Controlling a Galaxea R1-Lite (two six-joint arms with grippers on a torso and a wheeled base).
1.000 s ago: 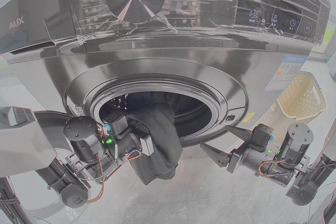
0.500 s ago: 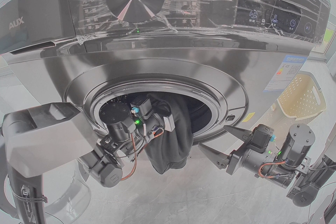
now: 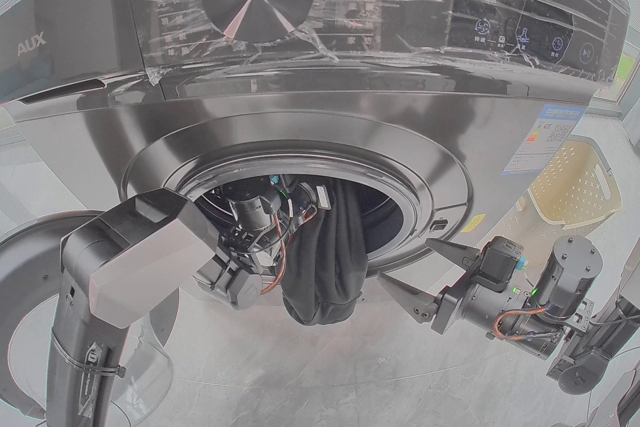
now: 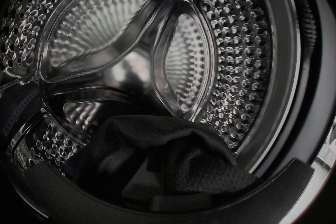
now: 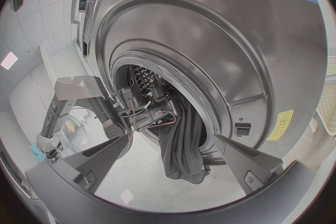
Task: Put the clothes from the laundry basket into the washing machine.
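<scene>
Head view: deep in washer (image 3: 400, 135) mouth, left gripper (image 3: 313, 198), state impossible to tell under garment (image 3: 327, 268) hanging half out, likely for feeding inward. Left wrist view: garment at drum (image 4: 224, 60) lip. Right wrist view: right gripper (image 5: 168, 142) spread wide, parked clear.

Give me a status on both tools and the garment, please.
Left tool at mouth of grey steel washing machine, by black cloth garment. Garment draped over door rim, lower part hanging outside. Right tool open, empty, off to the side.
</scene>
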